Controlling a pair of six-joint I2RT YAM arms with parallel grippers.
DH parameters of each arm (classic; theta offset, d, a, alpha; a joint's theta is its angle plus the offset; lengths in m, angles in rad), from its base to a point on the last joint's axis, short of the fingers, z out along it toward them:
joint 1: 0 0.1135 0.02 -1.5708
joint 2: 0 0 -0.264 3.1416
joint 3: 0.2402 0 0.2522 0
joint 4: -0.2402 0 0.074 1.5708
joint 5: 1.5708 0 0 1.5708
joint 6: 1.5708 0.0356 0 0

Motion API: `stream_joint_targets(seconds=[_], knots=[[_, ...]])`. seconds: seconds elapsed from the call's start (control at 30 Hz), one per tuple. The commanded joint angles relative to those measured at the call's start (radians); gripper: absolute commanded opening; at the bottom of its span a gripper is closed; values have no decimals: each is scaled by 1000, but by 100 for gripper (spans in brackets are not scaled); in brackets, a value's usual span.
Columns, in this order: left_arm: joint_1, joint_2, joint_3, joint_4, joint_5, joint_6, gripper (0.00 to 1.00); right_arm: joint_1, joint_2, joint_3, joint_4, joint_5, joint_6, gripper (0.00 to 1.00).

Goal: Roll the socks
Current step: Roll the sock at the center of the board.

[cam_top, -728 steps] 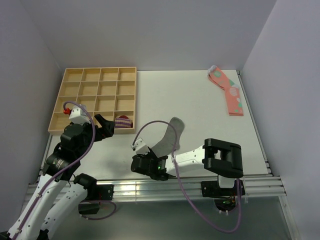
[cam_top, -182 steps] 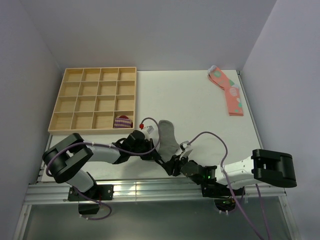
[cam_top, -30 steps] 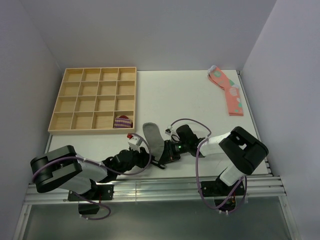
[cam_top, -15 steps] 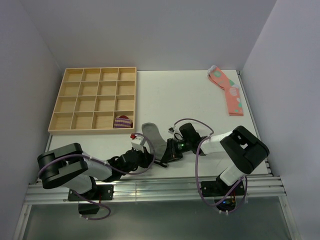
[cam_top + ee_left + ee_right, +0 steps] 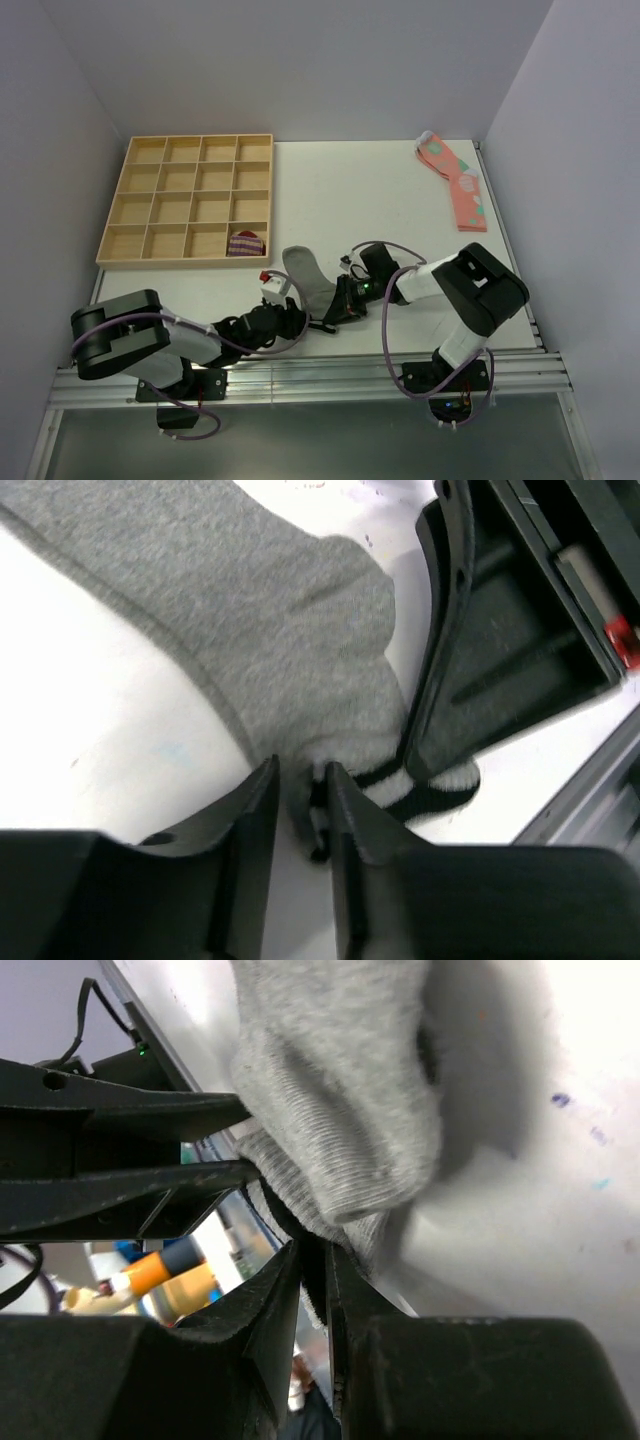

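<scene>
from above, the striped end of the sock (image 5: pixel 300 270) is lost under the left gripper (image 5: pixel 303 318) and right gripper (image 5: pixel 331 309), whose dark fingertips are too small there to tell apart. in the left wrist view the sock (image 5: pixel 270 630) runs off the top and left edges, part of its striped end sits behind one of the right gripper's fingers (image 5: pixel 470 650), and the narrow gap of the left gripper (image 5: pixel 300 785) lies in shadow. in the right wrist view the sock (image 5: pixel 340 1090) is cut by the top edge, its rim vanishes into the right gripper (image 5: pixel 312 1260), and an orange thing (image 5: pixel 165 1265) behind is blurred.
</scene>
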Motion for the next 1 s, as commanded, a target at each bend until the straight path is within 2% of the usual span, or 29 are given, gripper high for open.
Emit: stream_joint_targets(seconds=[0.0,0.23,0.4,0.73,0.97], knots=[[-23,-76,-54,-5,-27,15,34,-18,59,26,-74,17,-17,23],[-58,-259,-103,-31,-123,42,40,-24,132,60,-129,-1,-37,20],[-81,-324,-122,-10,-101,88,45,-25,153,69,-138,-10,-46,20],[-125,-157,-37,74,-19,191,45,-26,168,79,-143,-18,-52,20],[-127,-87,3,70,-15,214,44,-29,164,105,-195,-17,-73,20]])
